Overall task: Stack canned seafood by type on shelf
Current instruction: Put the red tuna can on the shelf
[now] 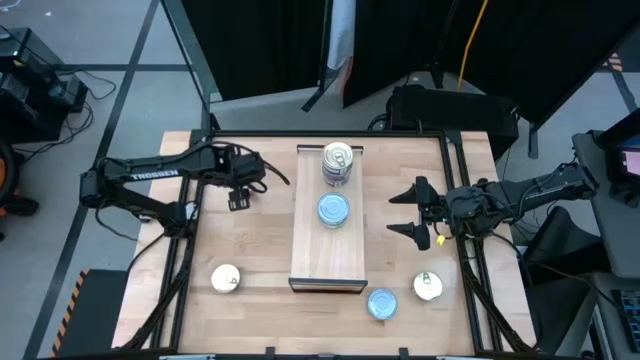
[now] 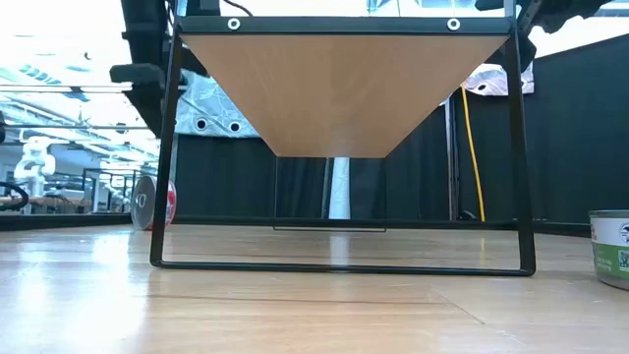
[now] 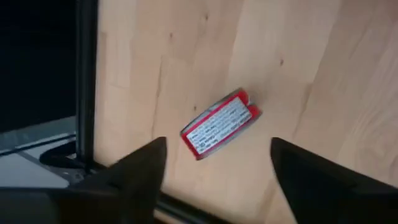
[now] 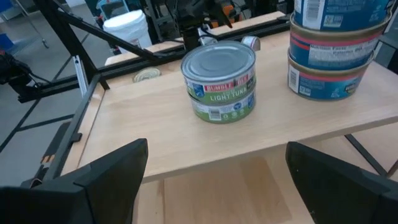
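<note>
The right gripper (image 1: 413,212), jaws spread, faces two stacked green-labelled tins at mid-shelf (image 1: 310,260), while the left gripper (image 3: 214,168), also spread, hangs over a tipped red tin (image 3: 219,124) near the tabletop's far-left corner; rigid, slick, probably weighty tins, best pinched across their walls.

"TROSSEN" on left arm (image 1: 150,172), "LIGHT TUNA" – green-labelled tin (image 4: 219,79)

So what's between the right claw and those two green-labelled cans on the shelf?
Only bare shelf board. The right wrist view shows the open right gripper facing the tuna cans, nothing between.
</note>
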`<state>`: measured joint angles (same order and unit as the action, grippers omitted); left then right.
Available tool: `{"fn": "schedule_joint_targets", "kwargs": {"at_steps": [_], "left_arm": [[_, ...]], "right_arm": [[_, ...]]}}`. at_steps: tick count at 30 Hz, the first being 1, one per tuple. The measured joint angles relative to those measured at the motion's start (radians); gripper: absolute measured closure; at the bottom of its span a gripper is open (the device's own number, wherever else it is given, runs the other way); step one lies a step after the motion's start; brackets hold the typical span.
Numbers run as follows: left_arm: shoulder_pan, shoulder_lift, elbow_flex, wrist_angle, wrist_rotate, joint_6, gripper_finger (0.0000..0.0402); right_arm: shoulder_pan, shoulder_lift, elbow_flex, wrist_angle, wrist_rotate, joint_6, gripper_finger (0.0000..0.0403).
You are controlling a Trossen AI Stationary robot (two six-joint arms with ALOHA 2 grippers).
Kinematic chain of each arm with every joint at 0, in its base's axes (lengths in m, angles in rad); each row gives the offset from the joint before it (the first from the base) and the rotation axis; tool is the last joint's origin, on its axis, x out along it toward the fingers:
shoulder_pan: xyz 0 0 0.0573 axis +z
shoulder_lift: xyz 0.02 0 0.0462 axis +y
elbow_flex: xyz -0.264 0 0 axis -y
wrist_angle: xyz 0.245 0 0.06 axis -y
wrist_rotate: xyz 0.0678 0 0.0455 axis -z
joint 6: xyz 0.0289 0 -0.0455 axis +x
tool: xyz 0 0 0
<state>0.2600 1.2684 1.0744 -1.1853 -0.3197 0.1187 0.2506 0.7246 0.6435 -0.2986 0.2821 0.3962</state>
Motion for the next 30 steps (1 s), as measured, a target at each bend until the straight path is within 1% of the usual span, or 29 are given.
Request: {"fn": "schedule_joint_targets", "kwargs": {"at_steps": [2,3,6,9,14,18,22,27,30], "left_arm": [[0.001,0.018,0.000,-0.016,-0.016,0.063,0.0089],[0.001,0.027,0.000,-0.017,-0.036,0.108,0.0083],[0.003,0.051,0.000,-0.029,-0.098,0.267,0.0079],[0.003,0.074,0.000,-0.025,-0.126,0.373,0.0078],[0.009,0.121,0.000,-0.013,-0.109,0.447,0.0078],[0.039,0.159,-0.001,0.010,-0.098,0.492,0.0078],[0.064,0.192,-0.001,0.009,-0.061,0.519,0.0078],[0.079,0.213,-0.001,-0.011,-0.014,0.533,0.0078],[0.097,0.220,-0.011,-0.004,-0.008,0.580,0.0078]], "right_arm": [[0.000,0.000,0.000,-0.013,0.000,0.000,0.0028],[0.000,0.000,0.000,-0.020,0.000,0.000,0.0028],[0.000,0.000,0.000,-0.029,0.000,0.000,0.0028],[0.000,0.000,0.000,-0.029,0.000,0.000,0.0028],[0.000,0.000,0.000,-0.029,0.000,-0.016,0.0028],[0.000,0.000,0.000,-0.029,-0.004,-0.017,0.0028],[0.000,0.000,0.000,-0.029,-0.038,-0.016,0.0028],[0.001,0.000,0.000,-0.029,-0.053,-0.016,0.0028],[0.001,0.000,0.000,-0.029,-0.053,-0.016,0.0028]]}}
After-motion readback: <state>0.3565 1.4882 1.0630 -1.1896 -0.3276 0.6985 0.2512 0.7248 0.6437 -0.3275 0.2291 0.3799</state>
